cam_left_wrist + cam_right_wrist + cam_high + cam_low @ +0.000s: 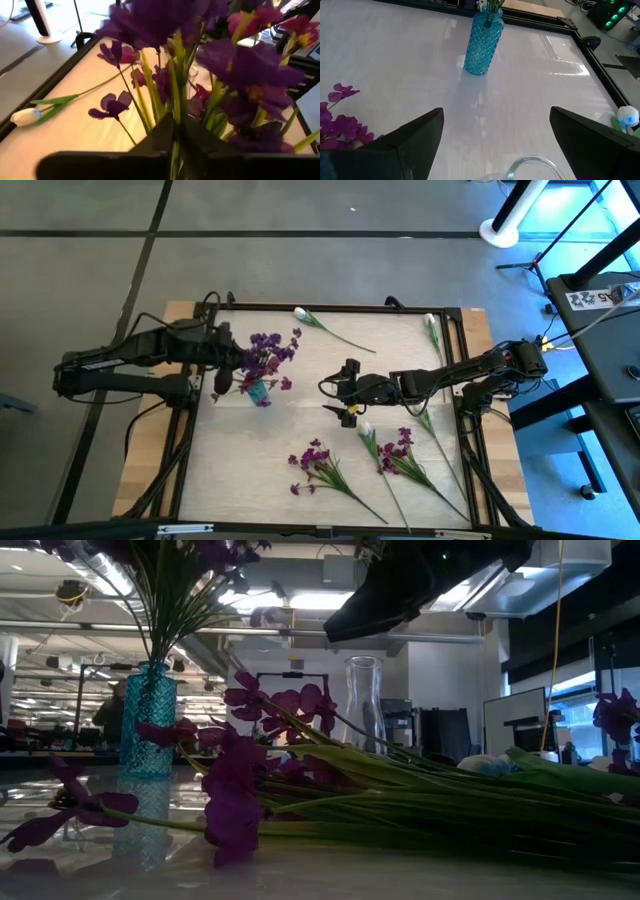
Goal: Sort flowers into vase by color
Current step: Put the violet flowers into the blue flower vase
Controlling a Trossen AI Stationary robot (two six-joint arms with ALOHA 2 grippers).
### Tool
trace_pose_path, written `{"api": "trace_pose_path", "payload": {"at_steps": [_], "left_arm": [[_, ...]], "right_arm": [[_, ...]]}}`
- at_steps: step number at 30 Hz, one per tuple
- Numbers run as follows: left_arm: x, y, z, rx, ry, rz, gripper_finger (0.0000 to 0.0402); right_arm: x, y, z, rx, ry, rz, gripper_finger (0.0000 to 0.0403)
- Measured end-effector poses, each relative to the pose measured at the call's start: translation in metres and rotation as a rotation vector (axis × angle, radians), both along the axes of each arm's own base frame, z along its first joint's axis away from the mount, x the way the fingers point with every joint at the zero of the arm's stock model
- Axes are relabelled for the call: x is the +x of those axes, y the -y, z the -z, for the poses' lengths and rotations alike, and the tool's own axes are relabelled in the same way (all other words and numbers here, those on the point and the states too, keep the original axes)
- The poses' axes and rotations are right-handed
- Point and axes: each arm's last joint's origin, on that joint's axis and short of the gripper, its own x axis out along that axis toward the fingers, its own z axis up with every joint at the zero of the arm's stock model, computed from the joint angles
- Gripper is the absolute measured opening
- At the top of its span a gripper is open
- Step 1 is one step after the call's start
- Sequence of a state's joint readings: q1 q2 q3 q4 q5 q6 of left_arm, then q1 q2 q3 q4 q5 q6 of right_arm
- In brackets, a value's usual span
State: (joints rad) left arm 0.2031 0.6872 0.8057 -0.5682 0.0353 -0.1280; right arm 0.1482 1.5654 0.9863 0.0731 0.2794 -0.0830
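Nearest the front edge of the table (250,480), at about 6 o'clock in the high view, lie two purple flower sprays: one (318,462) toward the middle and another (396,452) just to its right, their green stems running toward 4 o'clock. A white tulip bud (365,428) on a thin stem lies between them, its head just below the right gripper.

At the table's centre the right gripper (335,395) hangs over a clear glass vase (365,705), which stands empty; its rim (532,167) shows between the fingers (407,142), and these are spread wide with nothing in them.

At 9 o'clock from there stands the blue cut-glass vase (482,42), upright, holding a bunch of purple flowers (265,355). The left gripper (222,358) sits at that bunch, its fingers (165,137) pinched tight; the stems rise right at the finger tips, but whether they are clamped on a stem cannot be told.

Farther back, at 12 o'clock near the rear rail, a white tulip (302,313) lies with its stem running toward 4 o'clock. Another white tulip (431,323) lies at 2 o'clock by the right rail, stem pointing toward the front.
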Motion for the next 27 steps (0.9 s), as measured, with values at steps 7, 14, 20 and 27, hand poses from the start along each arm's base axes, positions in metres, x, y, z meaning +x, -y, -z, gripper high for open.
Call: {"api": "trace_pose_path", "payload": {"at_steps": [7,14,20,27], "left_arm": [[0.001,0.000,0.010,-0.007,-0.028,0.000,0.0003],[0.000,0.001,0.019,-0.029,-0.085,0.004,0.0002],[0.001,0.009,0.021,-0.031,-0.098,0.060,0.0001],[0.000,0.014,0.022,0.020,-0.124,0.022,0.0001]], "right_arm": [[-0.001,0.001,0.002,-0.014,-0.025,0.018,0.0363],[-0.003,0.001,0.004,-0.022,-0.050,0.032,0.0363],[-0.004,0.002,0.006,-0.026,-0.071,0.031,0.0363],[-0.004,0.002,0.006,-0.026,-0.073,0.031,0.0363]]}}
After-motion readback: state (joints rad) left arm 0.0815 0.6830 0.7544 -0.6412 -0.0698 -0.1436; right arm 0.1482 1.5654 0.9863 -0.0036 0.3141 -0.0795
